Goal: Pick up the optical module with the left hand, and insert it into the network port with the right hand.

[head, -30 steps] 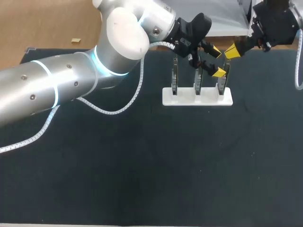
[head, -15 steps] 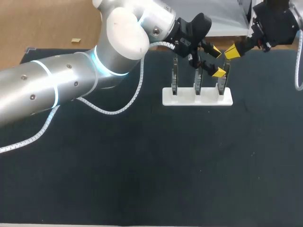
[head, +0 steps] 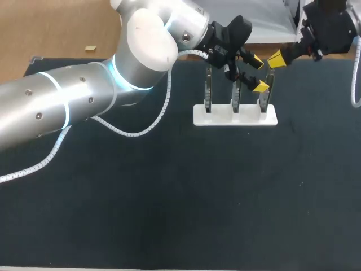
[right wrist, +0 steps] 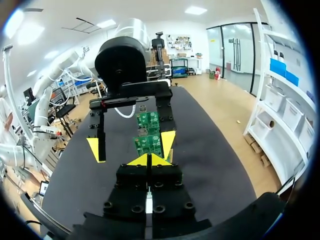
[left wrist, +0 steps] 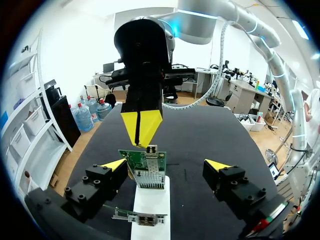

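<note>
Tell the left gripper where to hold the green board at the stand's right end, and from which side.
Best hold the green board by its side edges, below the metal port at its top. Come at its flat face, as the open left gripper does: the board stands upright in the white stand, both edges free.

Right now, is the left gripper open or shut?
Open: the left gripper has its yellow fingertips wide apart, one each side of the upright circuit board.

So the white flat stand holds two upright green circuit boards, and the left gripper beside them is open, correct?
Not quite: the head view shows three upright green circuit boards in the white flat stand, not two. The left gripper beside them is open, as you say.
</note>
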Robot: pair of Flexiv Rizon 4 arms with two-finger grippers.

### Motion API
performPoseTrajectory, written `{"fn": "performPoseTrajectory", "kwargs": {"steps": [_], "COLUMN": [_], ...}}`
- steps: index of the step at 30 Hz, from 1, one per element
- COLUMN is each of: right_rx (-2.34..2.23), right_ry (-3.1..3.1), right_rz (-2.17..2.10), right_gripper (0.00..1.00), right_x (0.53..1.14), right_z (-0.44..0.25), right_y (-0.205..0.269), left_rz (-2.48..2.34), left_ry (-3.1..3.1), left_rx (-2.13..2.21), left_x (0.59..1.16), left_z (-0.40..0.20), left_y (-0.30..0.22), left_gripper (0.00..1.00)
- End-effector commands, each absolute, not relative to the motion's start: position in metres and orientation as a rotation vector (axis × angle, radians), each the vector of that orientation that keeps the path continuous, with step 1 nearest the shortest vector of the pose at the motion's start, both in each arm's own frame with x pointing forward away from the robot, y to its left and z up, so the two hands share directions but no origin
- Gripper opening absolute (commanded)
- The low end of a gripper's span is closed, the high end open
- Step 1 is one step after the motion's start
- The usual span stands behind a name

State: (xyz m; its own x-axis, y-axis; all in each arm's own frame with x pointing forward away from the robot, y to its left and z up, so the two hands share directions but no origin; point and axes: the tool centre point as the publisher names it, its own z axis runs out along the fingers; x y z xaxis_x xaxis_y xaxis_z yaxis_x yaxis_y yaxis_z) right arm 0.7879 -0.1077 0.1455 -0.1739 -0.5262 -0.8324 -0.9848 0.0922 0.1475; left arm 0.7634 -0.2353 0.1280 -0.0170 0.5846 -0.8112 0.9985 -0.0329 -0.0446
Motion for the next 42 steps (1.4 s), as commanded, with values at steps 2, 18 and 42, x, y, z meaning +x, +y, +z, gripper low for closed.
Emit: {"fn": "performPoseTrajectory", "kwargs": {"steps": [2, 18, 42], "right_rx": [-1.457, -1.437, -1.358], "right_ry": [1.752, 1.710, 1.767], "right_rz": [0.972, 0.908, 0.809], "right_gripper": [0.00, 0.00, 1.00], "right_x": [0.784, 0.782, 0.785], "right_z": [0.152, 0.172, 0.177], "right_y": [-0.111, -0.122, -0.128], "left_rz": [-0.897, -0.796, -0.728], "left_ry": [1.656, 1.625, 1.627], "left_rx": [1.661, 1.613, 1.575], "left_x": [0.762, 0.776, 0.784], "left_z": [0.130, 0.156, 0.170], "left_y": [-0.233, -0.219, -0.210], "left_gripper": [1.00, 1.00, 1.00]}}
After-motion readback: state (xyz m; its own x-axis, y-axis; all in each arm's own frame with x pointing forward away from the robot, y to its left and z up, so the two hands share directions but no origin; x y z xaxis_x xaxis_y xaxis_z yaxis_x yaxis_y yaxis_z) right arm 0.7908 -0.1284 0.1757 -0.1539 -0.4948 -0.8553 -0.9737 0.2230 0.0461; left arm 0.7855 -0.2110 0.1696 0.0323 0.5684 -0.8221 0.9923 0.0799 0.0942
